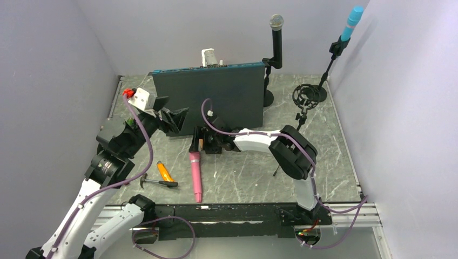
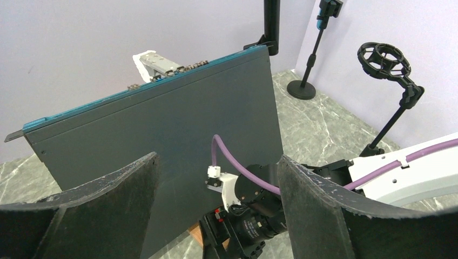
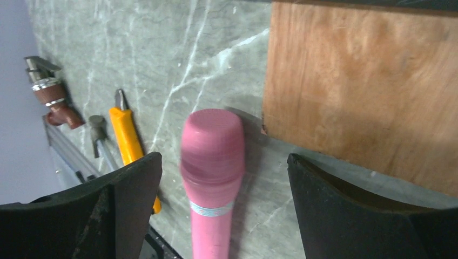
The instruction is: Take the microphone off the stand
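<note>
A pink microphone (image 1: 195, 175) lies flat on the marble table, head toward the back. My right gripper (image 1: 197, 141) is open just above its head; in the right wrist view the microphone (image 3: 211, 162) lies between the spread fingers (image 3: 129, 205) without touching them. A black microphone (image 1: 276, 38) stands in a stand at the back. A blue microphone (image 1: 352, 24) sits in a stand at the far right. A stand with a shock mount (image 1: 305, 97) holds nothing. My left gripper (image 1: 170, 116) is open and empty by the dark board's left end.
A tall dark board (image 1: 210, 97) stands across the middle back, filling the left wrist view (image 2: 162, 140). A wooden block (image 3: 362, 91) lies by the pink microphone's head. A yellow utility knife and a small hammer (image 1: 156, 183) lie left of the microphone.
</note>
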Robot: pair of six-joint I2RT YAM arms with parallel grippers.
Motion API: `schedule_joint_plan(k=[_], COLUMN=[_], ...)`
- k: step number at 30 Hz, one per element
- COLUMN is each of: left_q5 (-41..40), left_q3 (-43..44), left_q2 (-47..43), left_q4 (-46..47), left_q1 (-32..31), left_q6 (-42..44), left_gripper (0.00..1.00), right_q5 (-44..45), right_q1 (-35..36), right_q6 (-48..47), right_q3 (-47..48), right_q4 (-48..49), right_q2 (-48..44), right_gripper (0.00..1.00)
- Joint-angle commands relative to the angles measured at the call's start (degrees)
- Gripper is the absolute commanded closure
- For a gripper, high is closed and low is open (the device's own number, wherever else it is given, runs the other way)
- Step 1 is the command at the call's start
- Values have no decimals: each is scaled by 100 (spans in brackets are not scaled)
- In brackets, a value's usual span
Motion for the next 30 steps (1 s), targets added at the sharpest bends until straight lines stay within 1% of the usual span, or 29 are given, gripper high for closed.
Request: schedule_joint_plan(k=[1, 6, 7, 8, 12, 15, 21, 23, 25, 28, 30], left_q5=[-29, -43, -34, -25, -91, -95, -217, -270, -316, -385, -444], left_q3=[13, 20, 18, 12, 23, 10, 20, 27, 24, 0, -28], left_q2=[-20, -1, -4, -10, -14, -45, -26, -24, -44, -109, -162], left_q4=[137, 132, 132, 132, 101, 114, 84, 62, 70, 75, 98], left_q1=[-61, -92, -99, -109, -116, -125, -143, -168, -187, -187, -187], left_q6=[63, 72, 72, 70, 79, 70, 96, 112, 130, 140, 137], left_gripper=[17, 17, 17, 17, 17, 17, 17, 17, 17, 17, 17], right_q5=[503, 868, 1040, 1145, 1492, 1593, 1881, 2191, 2737, 3442, 3932], right_q1=[71, 185, 201, 254, 387, 437, 451, 465, 475, 485, 496], right_q6=[-319, -524, -587, -652, -890, -1047, -1416, -1567, -1490, -1744, -1800], right_q3=[211, 349, 382, 420, 458, 352, 356, 363, 567, 1058, 1106], right_q4=[-576, -1004, -1093, -1181, -1411, -1374, -1691, -1835, -2256, -3034, -3264], right_q2=[-116, -346, -414, -488, -894, -1230, -1832, -2101, -2277, -2431, -2673], right_gripper=[11, 9, 3, 1, 0, 0, 0, 0, 0, 0, 0])
